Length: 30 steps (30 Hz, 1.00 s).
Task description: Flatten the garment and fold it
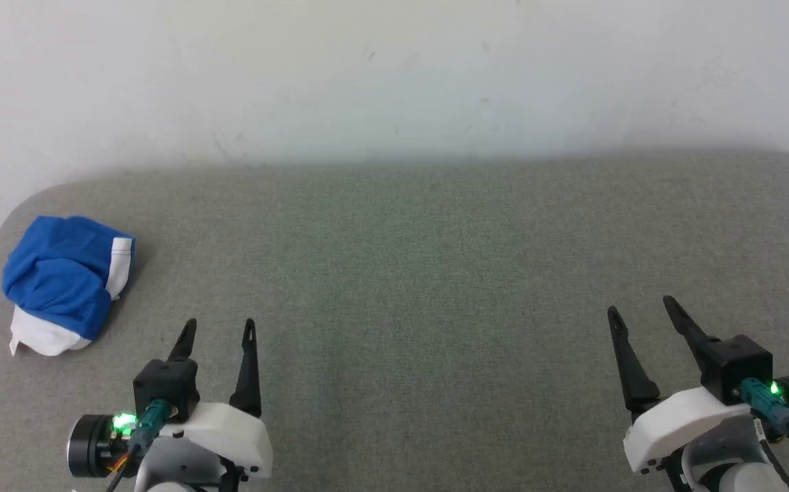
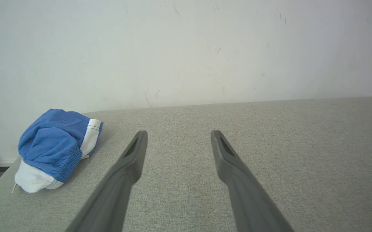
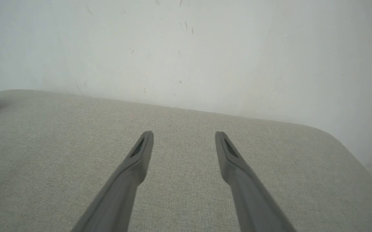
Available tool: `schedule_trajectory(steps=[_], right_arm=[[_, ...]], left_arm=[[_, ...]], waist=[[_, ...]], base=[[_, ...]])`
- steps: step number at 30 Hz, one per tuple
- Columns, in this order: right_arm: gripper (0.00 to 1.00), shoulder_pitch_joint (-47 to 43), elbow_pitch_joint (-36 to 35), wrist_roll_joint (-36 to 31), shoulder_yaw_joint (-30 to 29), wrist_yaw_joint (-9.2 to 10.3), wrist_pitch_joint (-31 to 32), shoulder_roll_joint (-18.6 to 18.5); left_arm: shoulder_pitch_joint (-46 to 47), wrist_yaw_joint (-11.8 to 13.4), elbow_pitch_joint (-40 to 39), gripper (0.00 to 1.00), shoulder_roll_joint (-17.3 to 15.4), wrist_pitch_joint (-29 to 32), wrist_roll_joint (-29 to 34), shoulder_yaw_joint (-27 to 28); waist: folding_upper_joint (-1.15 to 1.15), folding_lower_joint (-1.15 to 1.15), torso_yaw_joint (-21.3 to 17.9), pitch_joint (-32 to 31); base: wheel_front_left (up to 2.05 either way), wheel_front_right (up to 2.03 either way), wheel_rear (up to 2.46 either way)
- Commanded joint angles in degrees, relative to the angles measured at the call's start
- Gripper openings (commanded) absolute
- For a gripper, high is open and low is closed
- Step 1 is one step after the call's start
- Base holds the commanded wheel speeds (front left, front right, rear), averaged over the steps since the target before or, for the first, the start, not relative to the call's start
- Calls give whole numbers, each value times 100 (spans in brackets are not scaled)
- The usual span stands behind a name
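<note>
Jaws on both arms spread, garment (image 1: 59, 273) bunched at left edge of table (image 1: 394, 273), its shape lost in folds

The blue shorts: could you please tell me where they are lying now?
In the head view, the blue shorts lie bunched at the far left of the grey table, near its rounded corner, ahead and left of the left pincer, apart from it.

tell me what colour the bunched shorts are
Bright blue shorts with white trim, clearest in left wrist view.
</note>
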State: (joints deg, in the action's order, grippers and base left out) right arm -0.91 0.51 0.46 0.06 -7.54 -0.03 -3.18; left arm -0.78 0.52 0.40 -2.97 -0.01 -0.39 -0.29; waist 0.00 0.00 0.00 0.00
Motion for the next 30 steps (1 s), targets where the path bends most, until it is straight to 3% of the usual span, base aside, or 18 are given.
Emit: schedule_trajectory(steps=[1,30], right_arm=[[100,-1,11,30,-6,0,-21,0],[100,-53,9,328,20,1,-368,7]], left_arm=[[1,0,15,100,0,-21,-15,-10],[-43,23,191,100,2,-369,-258,-127]], waist=[[0,0,-1,1],[0,0,265,-22]], base=[[0,0,0],[0,0,0]])
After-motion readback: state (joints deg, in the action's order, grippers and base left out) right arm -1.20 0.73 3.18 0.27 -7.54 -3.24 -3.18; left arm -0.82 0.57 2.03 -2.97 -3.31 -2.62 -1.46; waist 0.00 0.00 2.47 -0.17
